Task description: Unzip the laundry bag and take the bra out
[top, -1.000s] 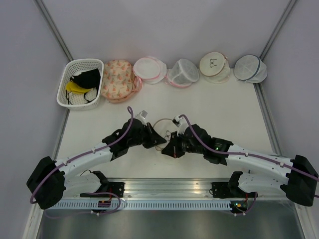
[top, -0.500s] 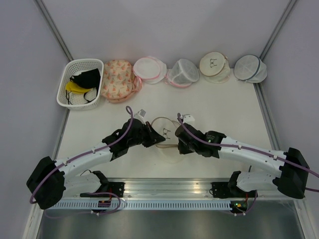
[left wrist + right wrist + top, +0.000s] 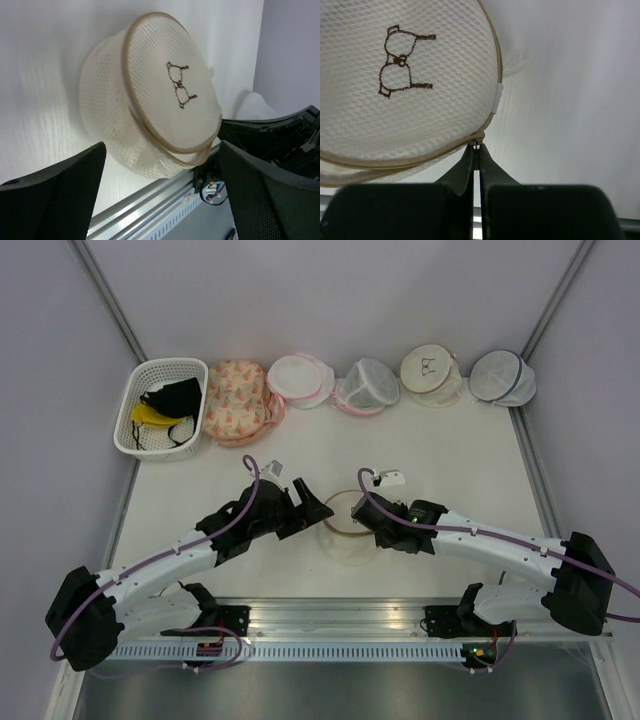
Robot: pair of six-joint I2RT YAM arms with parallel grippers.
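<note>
The laundry bag (image 3: pixel 347 527) is a round cream mesh pouch with tan zip trim, and it lies on the table between my two grippers. Its flat face with the small dark glasses-like mark (image 3: pixel 180 85) is turned up towards the left wrist camera. My left gripper (image 3: pixel 311 506) stands wide open just left of the laundry bag (image 3: pixel 150 100), touching nothing. My right gripper (image 3: pixel 477 148) is shut on the small metal zip pull (image 3: pixel 477 144) at the laundry bag's (image 3: pixel 395 85) trim. The bra is hidden.
Along the back wall stand a white basket (image 3: pixel 140 400) holding a black and a yellow bra, a floral pouch (image 3: pixel 235 400), two pink-trimmed pouches (image 3: pixel 300 380), a second tan-trimmed pouch (image 3: pixel 430 370) and a blue-trimmed one (image 3: pixel 503 377). The metal rail (image 3: pixel 340 620) runs close in front of the bag.
My left gripper has let go of the bag, opened wide and drawn back a little. The bag's flat face now shows fully. The right gripper has kept its hold and shifted right.
</note>
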